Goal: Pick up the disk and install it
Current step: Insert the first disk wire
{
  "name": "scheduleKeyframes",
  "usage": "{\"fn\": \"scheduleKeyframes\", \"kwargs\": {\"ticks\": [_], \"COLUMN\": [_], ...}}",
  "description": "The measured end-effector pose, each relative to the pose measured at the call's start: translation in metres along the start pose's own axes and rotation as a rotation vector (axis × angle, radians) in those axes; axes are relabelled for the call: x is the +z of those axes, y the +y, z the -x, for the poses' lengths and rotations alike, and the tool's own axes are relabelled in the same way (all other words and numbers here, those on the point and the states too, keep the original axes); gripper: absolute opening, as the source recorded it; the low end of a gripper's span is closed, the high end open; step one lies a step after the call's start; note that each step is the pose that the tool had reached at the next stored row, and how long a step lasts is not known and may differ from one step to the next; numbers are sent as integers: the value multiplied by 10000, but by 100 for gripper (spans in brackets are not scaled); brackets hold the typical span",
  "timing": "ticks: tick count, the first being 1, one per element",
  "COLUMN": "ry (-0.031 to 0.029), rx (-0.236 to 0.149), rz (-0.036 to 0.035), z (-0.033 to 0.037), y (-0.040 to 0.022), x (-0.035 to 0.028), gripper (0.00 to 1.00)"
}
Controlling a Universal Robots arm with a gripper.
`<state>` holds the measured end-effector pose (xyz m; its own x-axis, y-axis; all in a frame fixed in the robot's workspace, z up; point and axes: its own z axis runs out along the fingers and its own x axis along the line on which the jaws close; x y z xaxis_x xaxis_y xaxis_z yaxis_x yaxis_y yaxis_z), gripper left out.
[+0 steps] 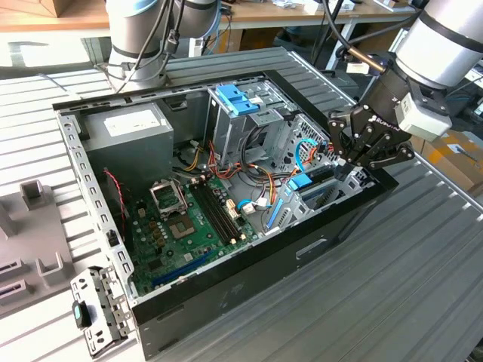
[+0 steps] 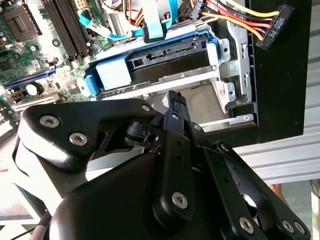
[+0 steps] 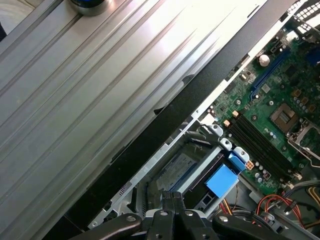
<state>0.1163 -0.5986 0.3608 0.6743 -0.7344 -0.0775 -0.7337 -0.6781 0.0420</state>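
Note:
The disk (image 1: 308, 181), a dark flat drive with bright blue rails, lies in the metal bay at the corner of the open computer case (image 1: 249, 264) on the exterior view's right. In the second wrist view the disk (image 2: 155, 62) sits in the bay with its connector edge showing. Its blue tab (image 3: 221, 180) shows in the first wrist view. My gripper (image 1: 346, 154) hovers just above that corner of the case. Its fingers (image 2: 175, 100) are shut together with nothing between them, a little apart from the disk. In the first wrist view my gripper (image 3: 172, 197) points down at the bay.
Inside the case are a green motherboard (image 1: 189, 219), a grey power supply (image 1: 124, 132), a paler blue slotted tray (image 1: 238, 98), and loose coloured cables (image 2: 235, 20) beside the bay. Another arm's base (image 1: 139, 38) stands behind. A metal bracket (image 1: 94, 309) lies on the ribbed table.

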Motion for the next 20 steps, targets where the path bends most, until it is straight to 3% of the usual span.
{"fn": "scheduleKeyframes", "kwargs": {"ticks": [4, 6, 9, 11, 14, 17, 20], "ry": [26, 91, 231, 290, 345, 319, 114], "rx": [-1, -3, -13, -18, -23, -25, -43], "rz": [-31, -115, -303, -402, -485, -514, -761], "z": [0, 0, 0, 0, -1, -1, 0], "y": [0, 1, 0, 0, -1, 0, 0], "x": [1, 2, 5, 7, 7, 6, 7], "gripper": [11, 11, 11, 11, 11, 11, 11]}}
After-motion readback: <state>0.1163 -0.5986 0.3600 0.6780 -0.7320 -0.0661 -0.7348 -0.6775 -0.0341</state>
